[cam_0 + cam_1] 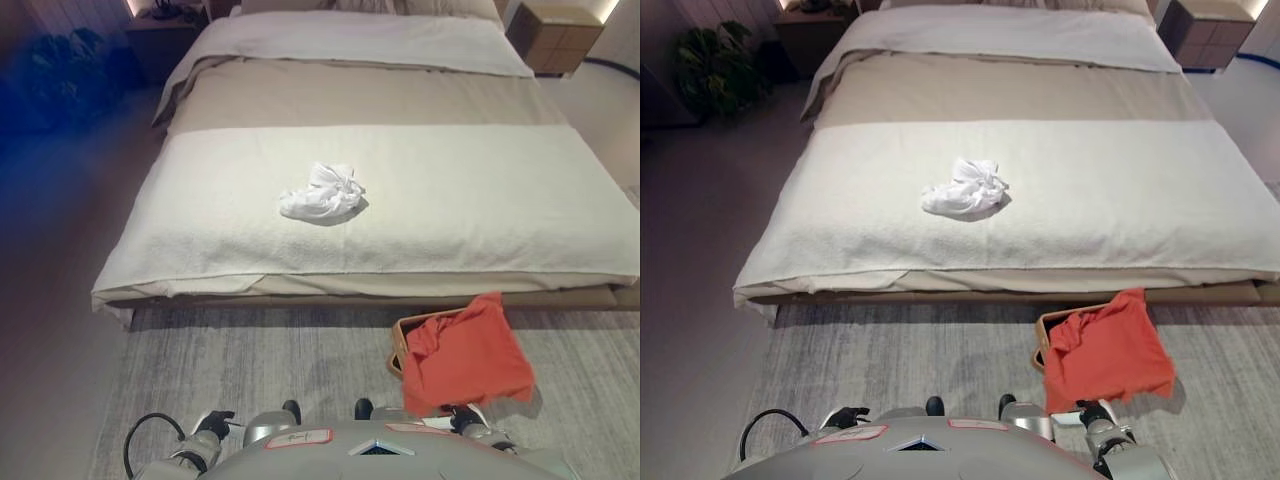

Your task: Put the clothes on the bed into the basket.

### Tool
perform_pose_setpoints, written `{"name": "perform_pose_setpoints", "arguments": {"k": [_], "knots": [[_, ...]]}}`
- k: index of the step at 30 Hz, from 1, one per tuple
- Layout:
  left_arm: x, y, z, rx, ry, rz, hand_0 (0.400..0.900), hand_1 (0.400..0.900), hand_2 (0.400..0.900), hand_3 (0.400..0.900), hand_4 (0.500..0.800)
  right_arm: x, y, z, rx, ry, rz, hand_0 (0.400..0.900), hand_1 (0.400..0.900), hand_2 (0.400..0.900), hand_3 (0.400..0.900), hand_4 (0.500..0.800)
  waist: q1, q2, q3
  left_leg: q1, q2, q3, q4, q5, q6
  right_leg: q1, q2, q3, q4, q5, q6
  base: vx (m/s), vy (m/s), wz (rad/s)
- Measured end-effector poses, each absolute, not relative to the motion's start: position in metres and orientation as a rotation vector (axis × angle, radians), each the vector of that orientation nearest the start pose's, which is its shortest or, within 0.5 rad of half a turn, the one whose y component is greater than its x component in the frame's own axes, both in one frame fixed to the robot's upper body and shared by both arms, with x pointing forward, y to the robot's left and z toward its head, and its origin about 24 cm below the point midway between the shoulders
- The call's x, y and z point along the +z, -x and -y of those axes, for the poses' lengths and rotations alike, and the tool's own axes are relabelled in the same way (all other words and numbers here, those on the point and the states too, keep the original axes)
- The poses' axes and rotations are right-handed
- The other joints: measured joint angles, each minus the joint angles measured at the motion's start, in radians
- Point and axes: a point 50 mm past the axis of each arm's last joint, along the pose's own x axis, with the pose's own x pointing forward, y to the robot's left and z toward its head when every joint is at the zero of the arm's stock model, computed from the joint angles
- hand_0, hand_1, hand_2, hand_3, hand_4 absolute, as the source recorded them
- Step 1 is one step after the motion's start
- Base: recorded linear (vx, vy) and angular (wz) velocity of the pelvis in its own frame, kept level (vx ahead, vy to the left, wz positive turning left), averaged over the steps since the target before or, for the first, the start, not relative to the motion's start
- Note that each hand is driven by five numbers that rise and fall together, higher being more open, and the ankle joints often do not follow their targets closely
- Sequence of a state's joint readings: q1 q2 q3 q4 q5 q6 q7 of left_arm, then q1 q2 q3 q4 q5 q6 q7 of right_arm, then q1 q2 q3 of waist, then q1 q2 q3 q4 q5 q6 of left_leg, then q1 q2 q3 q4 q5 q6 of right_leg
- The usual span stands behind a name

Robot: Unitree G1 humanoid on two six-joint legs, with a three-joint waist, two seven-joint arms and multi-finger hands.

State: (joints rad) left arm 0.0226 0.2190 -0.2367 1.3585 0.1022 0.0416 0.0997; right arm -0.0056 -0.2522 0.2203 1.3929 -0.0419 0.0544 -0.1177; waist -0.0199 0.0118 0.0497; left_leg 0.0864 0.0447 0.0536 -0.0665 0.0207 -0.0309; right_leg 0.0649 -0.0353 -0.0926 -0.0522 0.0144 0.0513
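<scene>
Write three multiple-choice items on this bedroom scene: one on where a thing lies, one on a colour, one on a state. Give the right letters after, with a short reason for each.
1. Where does the white garment lie?
A. In the basket
B. On the rug
C. On the bed, near the middle of its white cover

2. What colour is the cloth draped over the basket?
A. Blue
B. Orange-red
C. Green

3. What is the state of the task?
A. Both garments are in the basket
B. One garment is still on the bed
C. The basket has tipped over onto the bed

Answers:
1. C: the crumpled white garment sits on the bed, with nothing touching it.
2. B: the orange-red cloth hangs over the basket's rim on the rug.
3. B: the white garment is still on the cover, while the basket stands on the rug at the foot of the bed.
</scene>
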Motion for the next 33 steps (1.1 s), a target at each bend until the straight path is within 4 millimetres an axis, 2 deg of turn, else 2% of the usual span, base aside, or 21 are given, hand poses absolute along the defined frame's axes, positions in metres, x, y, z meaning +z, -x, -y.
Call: {"name": "perform_pose_setpoints", "arguments": {"k": [3,5,7,8,10,12,14,15,16,17,18,19,20,21,22,23,25,27,29,31,33], "knots": [[-0.169,-0.056,-0.236,-0.022,-0.514,-1.391,0.9,0.9,0.9,0.9,0.8,-0.166,-0.058,0.248,-0.062,0.492,-1.413,0.9,0.9,0.9,0.9,0.8,0.017,-0.014,0.047,-0.073,0.008,-0.009,0.121,-0.022,-0.041,-0.04,0.003,-0.006,0.049,-0.023,-0.027,-0.05,-0.112,0.09],[-0.165,-0.082,-0.237,-0.001,-0.527,-1.33,0.9,0.9,0.9,0.9,0.8,-0.165,-0.062,0.249,-0.066,0.5,-1.406,0.9,0.9,0.9,0.9,0.8,0.038,-0.044,0.098,-0.16,-0.012,-0.04,0.278,-0.021,-0.078,-0.054,-0.021,-0.008,0.066,-0.035,-0.041,0.12,-0.036,0.02],[-0.162,-0.097,-0.237,0.038,-0.498,-1.29,0.9,0.9,0.9,0.9,0.8,-0.163,-0.065,0.256,-0.081,0.52,-1.408,0.9,0.9,0.9,0.9,0.8,0.063,-0.068,0.125,-0.298,-0.018,-0.052,0.407,-0.023,-0.135,-0.043,-0.039,0.001,0.026,-0.047,-0.088,0.32,-0.015,-0.29],[-0.162,-0.096,-0.237,0.06,-0.476,-1.294,0.9,0.9,0.9,0.9,0.8,-0.161,-0.068,0.26,-0.092,0.531,-1.407,0.9,0.9,0.9,0.9,0.8,0.08,-0.07,0.128,-0.316,-0.024,-0.056,0.311,-0.019,-0.13,-0.041,-0.048,0.002,0.003,-0.053,-0.114,0.33,-0.009,-0.38],[-0.163,-0.096,-0.232,0.085,-0.446,-1.3,0.9,0.9,0.9,0.9,0.8,-0.157,-0.073,0.27,-0.121,0.559,-1.398,0.9,0.9,0.9,0.9,0.8,0.085,-0.063,0.145,-0.335,-0.007,-0.073,0.114,0.012,-0.124,-0.018,-0.051,0.013,-0.036,-0.054,-0.123,0.41,0.044,-0.54],[-0.167,-0.083,-0.225,0.115,-0.396,-1.35,0.9,0.9,0.9,0.9,0.8,-0.154,-0.079,0.277,-0.144,0.579,-1.386,0.9,0.9,0.9,0.9,0.8,0.099,-0.04,0.152,-0.341,0.048,-0.075,-0.005,0.042,-0.146,0.0,-0.04,0.049,-0.04,-0.058,-0.13,0.44,0.076,-0.57],[-0.172,-0.063,-0.22,0.135,-0.353,-1.415,0.9,0.9,0.9,0.9,0.8,-0.153,-0.081,0.277,-0.141,0.584,-1.375,0.9,0.9,0.9,0.9,0.8,0.112,-0.039,0.148,-0.359,0.09,-0.026,0.076,0.027,-0.17,-0.002,-0.055,0.099,-0.041,-0.068,-0.114,0.42,0.111,-0.63],[-0.174,-0.052,-0.212,0.138,-0.321,-1.45,0.9,0.9,0.9,0.9,0.8,-0.152,-0.085,0.278,-0.127,0.605,-1.353,0.9,0.9,0.9,0.9,0.8,0.114,-0.029,0.139,-0.361,0.099,-0.012,0.155,0.015,-0.165,0.001,-0.06,0.143,-0.043,-0.111,-0.072,0.73,0.274,-1.08],[-0.179,-0.031,-0.195,0.151,-0.251,-1.511,0.9,0.9,0.9,0.9,0.8,-0.147,-0.086,0.289,-0.144,0.629,-1.348,0.9,0.9,0.9,0.9,0.8,0.154,0.063,0.099,-0.353,0.189,-0.013,0.162,-0.113,-0.169,-0.049,0.04,0.147,0.12,-0.128,-0.032,0.41,0.18,-0.58],[-0.179,-0.025,-0.199,0.185,-0.233,-1.514,0.9,0.9,0.9,0.9,0.8,-0.151,-0.082,0.281,-0.14,0.608,-1.361,0.9,0.9,0.9,0.9,0.8,0.182,0.064,0.077,-0.342,0.21,-0.014,0.142,-0.075,-0.207,-0.134,0.071,0.118,0.435,-0.196,0.014,0.83,0.414,-0.96],[-0.175,-0.024,-0.222,0.232,-0.278,-1.488,0.9,0.9,0.9,0.9,0.8,-0.162,-0.072,0.256,-0.106,0.536,-1.399,0.9,0.9,0.9,0.9,0.8,0.191,-0.039,0.083,-0.323,0.15,0.019,0.157,-0.068,-0.207,-0.149,0.022,0.115,0.564,-0.31,0.001,0.7,0.405,-0.57],[-0.171,-0.029,-0.239,0.265,-0.317,-1.46,0.9,0.9,0.9,0.9,0.8,-0.168,-0.065,0.236,-0.074,0.476,-1.415,0.9,0.9,0.9,0.9,0.8,0.192,-0.113,0.073,-0.328,0.11,0.03,0.197,-0.034,-0.161,-0.084,-0.022,0.107,0.46,-0.369,-0.042,0.95,0.569,-0.52],[-0.169,-0.029,-0.244,0.284,-0.327,-1.471,0.9,0.9,0.9,0.9,0.8,-0.17,-0.061,0.229,-0.076,0.445,-1.426,0.9,0.9,0.9,0.9,0.8,0.186,-0.119,0.064,-0.394,0.114,0.031,0.3,-0.017,-0.117,0.004,-0.029,0.099,0.348,-0.42,-0.053,0.71,0.445,-0.06],[-0.169,-0.026,-0.245,0.29,-0.324,-1.493,0.9,0.9,0.9,0.9,0.8,-0.172,-0.054,0.223,-0.075,0.423,-1.444,0.9,0.9,0.9,0.9,0.8,0.205,-0.125,0.045,-0.417,0.105,0.02,0.353,-0.012,-0.077,0.037,-0.058,0.087,0.291,-0.419,-0.078,0.61,0.375,0.15],[-0.17,-0.021,-0.244,0.286,-0.326,-1.524,0.9,0.9,0.9,0.9,0.8,-0.173,-0.052,0.221,-0.072,0.415,-1.453,0.9,0.9,0.9,0.9,0.8,0.227,-0.145,0.027,-0.416,0.095,0.024,0.403,-0.023,-0.053,0.063,-0.102,0.088,0.241,-0.411,-0.105,0.51,0.328,0.18],[-0.171,-0.012,-0.24,0.285,-0.316,-1.553,0.9,0.9,0.9,0.9,0.8,-0.173,-0.046,0.225,-0.074,0.428,-1.466,0.9,0.9,0.9,0.9,0.8,0.229,-0.127,0.01,-0.409,0.079,0.013,0.396,-0.035,-0.04,0.105,-0.119,0.081,0.198,-0.394,-0.1,0.44,0.325,0.28],[-0.171,-0.014,-0.24,0.28,-0.315,-1.548,0.9,0.9,0.9,0.9,0.8,-0.172,-0.04,0.229,-0.074,0.435,-1.482,0.9,0.9,0.9,0.9,0.8,0.192,-0.125,-0.006,-0.375,0.018,0.01,0.332,-0.035,-0.054,0.103,-0.173,0.105,0.294,-0.288,0.002,0.4,0.323,0.27],[-0.168,-0.043,-0.245,0.274,-0.335,-1.442,0.9,0.9,0.9,0.9,0.8,-0.172,-0.042,0.229,-0.065,0.429,-1.486,0.9,0.9,0.9,0.9,0.8,0.198,-0.117,-0.025,-0.332,-0.006,0.014,0.225,-0.02,-0.032,0.018,-0.187,0.123,0.387,-0.164,0.042,0.42,0.324,0.16],[-0.165,-0.059,-0.25,0.265,-0.352,-1.393,0.9,0.9,0.9,0.9,0.8,-0.17,-0.057,0.231,-0.071,0.435,-1.442,0.9,0.9,0.9,0.9,0.8,0.214,-0.123,-0.034,-0.306,-0.046,0.023,0.176,-0.004,0.01,-0.01,-0.216,0.142,0.442,-0.082,0.106,0.44,0.292,0.33],[-0.164,-0.065,-0.252,0.247,-0.374,-1.381,0.9,0.9,0.9,0.9,0.8,-0.167,-0.073,0.233,-0.076,0.436,-1.382,0.9,0.9,0.9,0.9,0.8,0.183,-0.101,-0.031,-0.232,-0.083,0.001,0.102,0.024,0.087,-0.045,-0.231,0.148,0.544,0.022,0.116,0.46,0.246,0.56],[-0.163,-0.065,-0.256,0.229,-0.399,-1.383,0.9,0.9,0.9,0.9,0.8,-0.166,-0.081,0.234,-0.068,0.448,-1.343,0.9,0.9,0.9,0.9,0.8,0.138,-0.05,-0.02,-0.142,-0.084,-0.06,0.007,0.061,0.139,-0.077,-0.184,0.127,0.593,-0.062,0.131,0.43,0.168,0.69]]}}
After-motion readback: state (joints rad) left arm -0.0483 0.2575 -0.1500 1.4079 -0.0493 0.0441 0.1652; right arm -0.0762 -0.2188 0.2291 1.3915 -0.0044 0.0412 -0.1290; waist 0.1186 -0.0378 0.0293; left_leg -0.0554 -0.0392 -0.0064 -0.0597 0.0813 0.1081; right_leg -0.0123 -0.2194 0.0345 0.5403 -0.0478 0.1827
